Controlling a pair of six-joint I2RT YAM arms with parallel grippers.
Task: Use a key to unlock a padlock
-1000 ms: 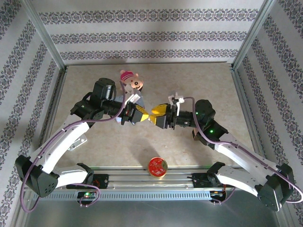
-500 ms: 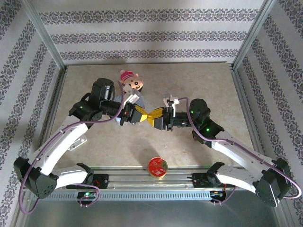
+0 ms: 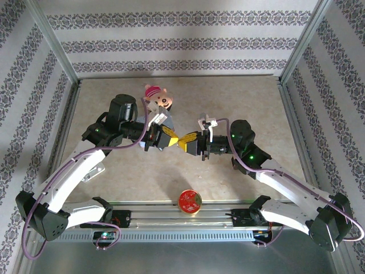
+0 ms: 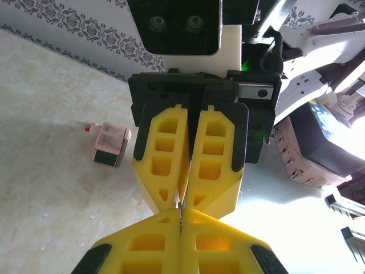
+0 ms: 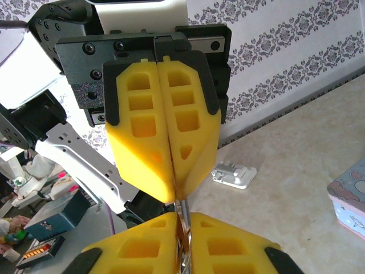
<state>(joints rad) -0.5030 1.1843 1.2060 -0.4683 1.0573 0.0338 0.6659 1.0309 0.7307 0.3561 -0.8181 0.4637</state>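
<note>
Left hand (image 3: 173,138), right hand (image 3: 183,140) clamped seemingly on the key (image 5: 183,228); beige table (image 3: 239,97), wallpapered walls (image 3: 182,43)

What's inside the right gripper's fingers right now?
A thin silvery key, pinched between the right gripper's shut yellow fingers and reaching the left gripper, also shut on it. The fingers cover most of it, so its shape is hidden.

Bright even overhead light, soft faint shadows under the arms on the table (image 3: 239,97), top view sharp with mild wide-angle bend at edges, wrist views crisp up close, backgrounds softer, blown-out glare lower right, glint on the key (image 5: 182,225)
</note>
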